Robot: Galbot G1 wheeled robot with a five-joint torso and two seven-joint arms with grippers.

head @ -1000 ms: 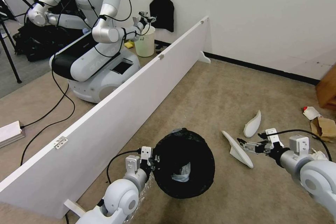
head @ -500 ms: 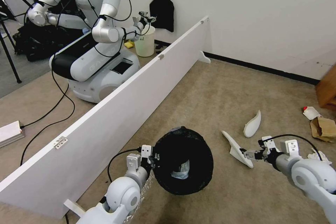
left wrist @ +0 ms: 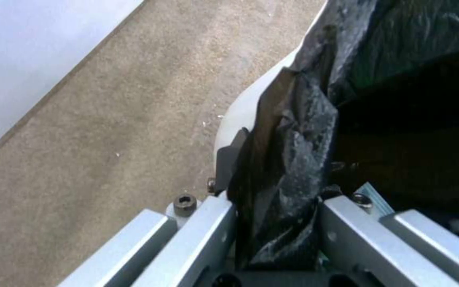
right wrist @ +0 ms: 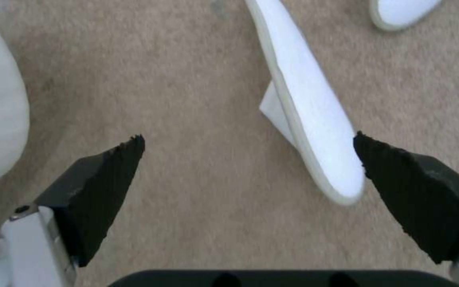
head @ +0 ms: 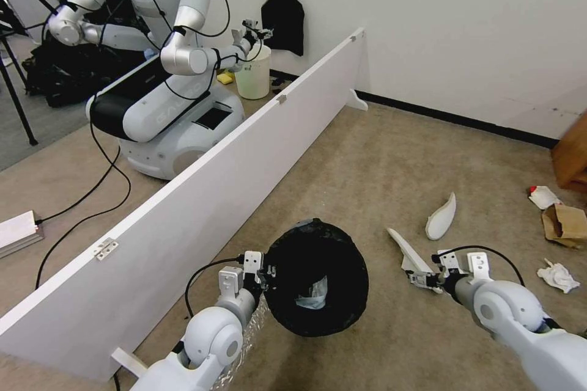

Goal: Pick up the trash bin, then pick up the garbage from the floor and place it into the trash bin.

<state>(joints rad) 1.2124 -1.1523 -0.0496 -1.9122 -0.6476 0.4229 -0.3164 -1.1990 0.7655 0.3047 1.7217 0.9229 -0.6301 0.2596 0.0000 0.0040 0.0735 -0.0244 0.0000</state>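
The trash bin point(head: 315, 284), white with a crinkled black bag, hangs tilted above the carpet. My left gripper point(head: 269, 272) is shut on its rim; in the left wrist view that gripper point(left wrist: 277, 191) pinches the bag and the white wall point(left wrist: 240, 115). My right gripper point(head: 419, 280) is open, low over the carpet, at the near end of a white slipper point(head: 406, 249). In the right wrist view the gripper point(right wrist: 248, 141) has the slipper point(right wrist: 309, 119) beside one pad, untouched. A second slipper point(head: 441, 217) lies farther off. A crumpled paper point(head: 556, 275), brown paper bag point(head: 565, 223) and red-white packet point(head: 543, 197) lie at right.
A long white board point(head: 244, 153) stands on edge to my left. Behind it are another robot point(head: 165, 73) and a pale cream bucket point(head: 254, 73). Brown furniture point(head: 575, 159) sits at the right edge. Open carpet stretches to the far wall.
My right arm has moved left and lower, bringing the open gripper to the near slipper's end and uncovering the crumpled paper. The bin has shifted slightly left in the left gripper.
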